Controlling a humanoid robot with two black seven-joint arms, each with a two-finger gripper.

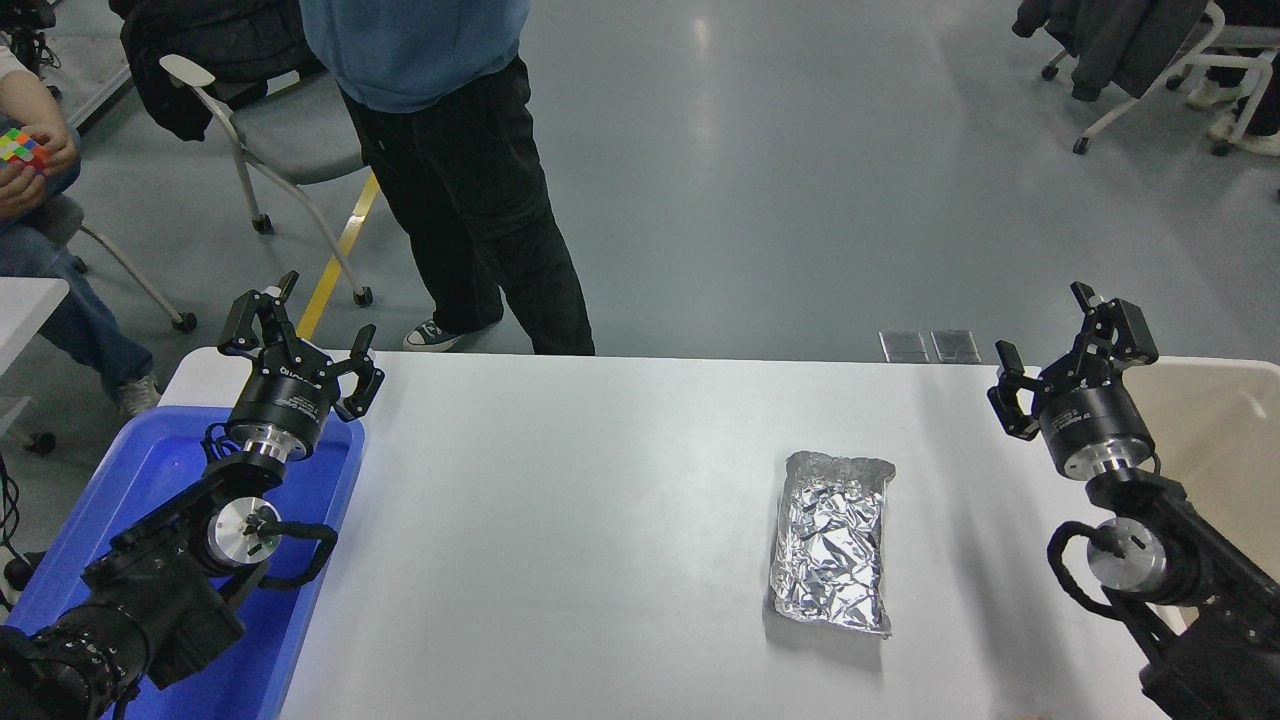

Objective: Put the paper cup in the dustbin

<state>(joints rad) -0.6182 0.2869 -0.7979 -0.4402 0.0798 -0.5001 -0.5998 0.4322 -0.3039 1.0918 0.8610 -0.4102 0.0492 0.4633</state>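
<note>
no writing can be read on anything. the paper cup is not seen in the head view. the dustbin (1225, 440), beige w/ a thick rim, is set at the table's (600, 520) right end, its long side running front to back. the right gripper (1065, 345) is held over the table edge just beside it, fingers spread, nothing held. a crinkled foil pouch (830, 540) is laid flat, long side front to back. the left gripper (300, 325) is parked over the blue bin (150, 480), fingers spread.
</note>
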